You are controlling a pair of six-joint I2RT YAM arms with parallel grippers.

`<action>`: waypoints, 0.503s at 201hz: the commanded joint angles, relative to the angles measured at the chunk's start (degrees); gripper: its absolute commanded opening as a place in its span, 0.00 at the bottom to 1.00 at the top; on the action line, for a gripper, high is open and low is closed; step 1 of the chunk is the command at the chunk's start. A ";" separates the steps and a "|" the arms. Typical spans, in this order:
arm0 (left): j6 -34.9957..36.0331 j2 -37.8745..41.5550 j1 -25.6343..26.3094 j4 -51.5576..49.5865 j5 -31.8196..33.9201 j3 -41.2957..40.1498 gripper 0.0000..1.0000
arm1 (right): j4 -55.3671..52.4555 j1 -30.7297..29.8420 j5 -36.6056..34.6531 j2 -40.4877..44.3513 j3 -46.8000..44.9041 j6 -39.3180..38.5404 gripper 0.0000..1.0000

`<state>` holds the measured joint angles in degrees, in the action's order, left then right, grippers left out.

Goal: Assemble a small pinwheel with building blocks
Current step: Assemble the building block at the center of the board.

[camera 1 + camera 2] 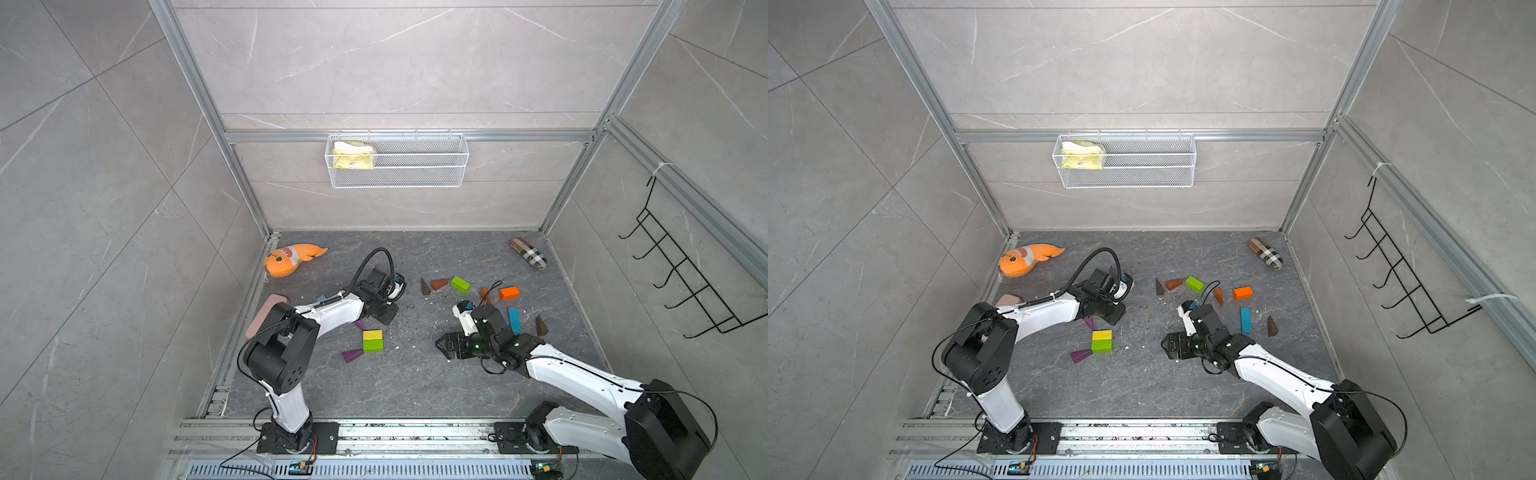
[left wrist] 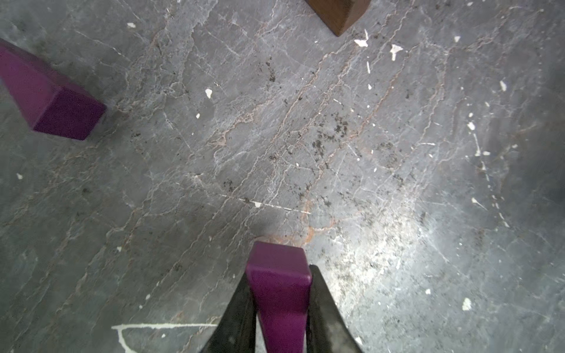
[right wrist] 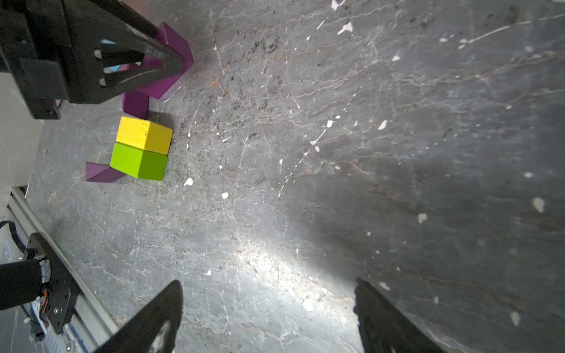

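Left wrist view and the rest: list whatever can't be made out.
- Held purple wedge: one end cut off by the left wrist view's edge.
- Brown wedge: cut off by the same view's edge.
- Blue piece: nearly all under the left arm, in a top view.
- Pink case: partly behind that arm's elbow.

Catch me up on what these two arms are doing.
The left gripper is clamped on a purple wedge, close to the yellow block and green block, which sit side by side. Another purple wedge lies beside the green one. The right gripper is open and empty over bare floor. Loose blocks lie scattered on the right arm's side.
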<state>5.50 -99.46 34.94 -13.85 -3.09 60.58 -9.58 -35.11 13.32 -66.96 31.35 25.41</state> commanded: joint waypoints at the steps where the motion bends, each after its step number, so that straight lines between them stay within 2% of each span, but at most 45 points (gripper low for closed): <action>1: -1.26 3.17 0.62 3.54 -0.16 -2.26 0.14 | 0.51 -2.73 -0.33 1.19 -0.27 -2.56 0.88; 37: -1.98 4.61 0.75 5.56 -0.08 -5.16 0.13 | 0.11 -8.22 -4.95 0.76 0.30 -2.22 0.89; 101: -1.94 3.36 0.81 7.34 0.47 -5.75 0.13 | 1.46 -9.84 -5.90 -0.34 0.18 -0.58 0.89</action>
<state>4.47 -97.14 35.55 -9.10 -3.03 54.61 -9.15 -44.51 8.93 -67.02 31.35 24.21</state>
